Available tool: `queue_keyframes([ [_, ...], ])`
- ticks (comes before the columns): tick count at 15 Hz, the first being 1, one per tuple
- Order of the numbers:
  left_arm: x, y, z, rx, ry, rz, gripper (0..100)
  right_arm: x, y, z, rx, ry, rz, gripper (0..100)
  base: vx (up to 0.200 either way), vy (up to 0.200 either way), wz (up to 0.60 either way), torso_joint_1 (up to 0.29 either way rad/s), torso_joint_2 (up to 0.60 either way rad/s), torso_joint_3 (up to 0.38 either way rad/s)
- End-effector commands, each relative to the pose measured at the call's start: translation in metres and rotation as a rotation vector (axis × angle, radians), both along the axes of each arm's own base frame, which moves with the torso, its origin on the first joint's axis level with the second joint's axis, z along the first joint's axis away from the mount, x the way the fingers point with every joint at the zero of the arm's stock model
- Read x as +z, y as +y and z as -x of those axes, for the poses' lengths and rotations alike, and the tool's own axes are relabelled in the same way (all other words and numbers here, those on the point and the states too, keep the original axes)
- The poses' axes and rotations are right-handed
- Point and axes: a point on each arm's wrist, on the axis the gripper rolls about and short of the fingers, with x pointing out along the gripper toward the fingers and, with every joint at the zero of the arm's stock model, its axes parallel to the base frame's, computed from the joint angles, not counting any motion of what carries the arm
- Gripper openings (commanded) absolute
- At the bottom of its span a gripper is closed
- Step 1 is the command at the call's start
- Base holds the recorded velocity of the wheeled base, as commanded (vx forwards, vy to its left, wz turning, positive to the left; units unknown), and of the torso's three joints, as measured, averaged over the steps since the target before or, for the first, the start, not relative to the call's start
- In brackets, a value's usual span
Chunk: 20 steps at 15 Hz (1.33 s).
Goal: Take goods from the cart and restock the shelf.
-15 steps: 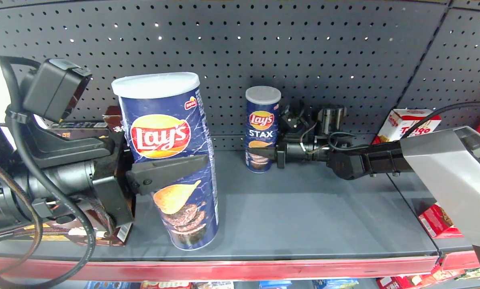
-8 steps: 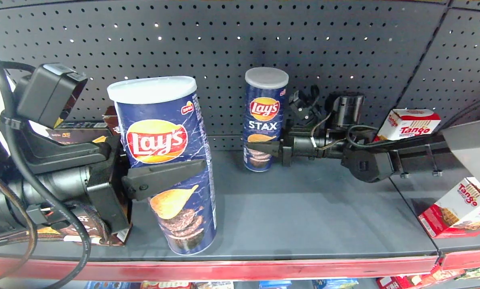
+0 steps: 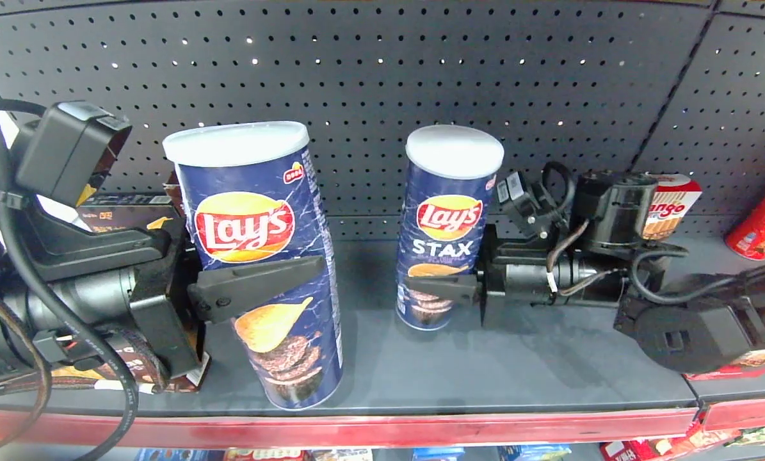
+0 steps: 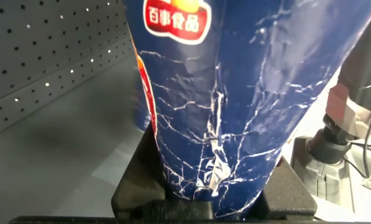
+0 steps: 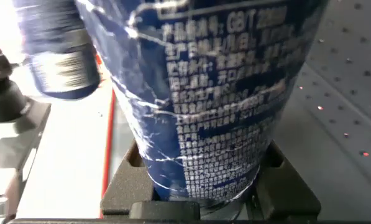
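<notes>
- The left gripper (image 3: 270, 285) is clamped mid-body on the left chip can (image 3: 251, 211), upright above the shelf (image 3: 516, 371) front.
- The right gripper (image 3: 434, 289) is clamped on the right chip can (image 3: 449, 221), at 3 o'clock.
- Cans probably light and thin-walled (crushable); hold mid-body, moderately.

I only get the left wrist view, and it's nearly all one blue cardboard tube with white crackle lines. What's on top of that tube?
Observer: A flat white plastic lid caps the blue crisp tube, which the left tool clamps mid-height.
Visitor: Is the other arm busy too?
Observer: Yes, the right tool grips a second, matching blue tube farther back over the grey shelf.
Visitor: Anything else there?
Observer: A red-and-white carton stands at the back right, by the dark pegboard.
</notes>
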Motion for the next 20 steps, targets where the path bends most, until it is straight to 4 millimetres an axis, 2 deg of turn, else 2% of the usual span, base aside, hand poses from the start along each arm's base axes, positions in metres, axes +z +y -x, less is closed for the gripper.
queue_keyframes([
  [1,0.000,0.000,0.000,0.001,0.001,0.000,0,-0.016,-0.010,0.026,-0.005,0.019,0.014,0,0.000,0.000,0.00,0.000,0.00,0.000],
  [4,0.000,0.000,0.000,0.002,0.001,0.001,0,-0.036,-0.015,0.035,-0.004,0.051,0.035,0,0.000,0.000,0.00,0.000,0.00,0.000],
  [7,0.000,0.000,0.000,0.004,0.003,0.000,0,-0.050,-0.017,0.036,-0.008,0.078,0.056,0,0.000,0.000,0.00,0.000,0.00,0.000],
  [17,-0.001,0.000,-0.001,0.002,0.020,0.008,0,-0.080,-0.009,0.023,-0.013,0.117,0.084,0,0.000,0.000,0.00,0.000,0.00,0.000],
  [18,-0.001,0.000,-0.001,0.002,0.019,0.007,0,-0.080,-0.010,0.023,-0.016,0.116,0.085,100,0.000,0.000,0.00,0.000,0.00,0.000],
  [20,-0.002,0.000,-0.001,0.001,0.022,0.006,0,-0.077,-0.012,0.024,-0.019,0.106,0.078,100,0.000,0.000,0.00,0.000,0.00,0.000],
])
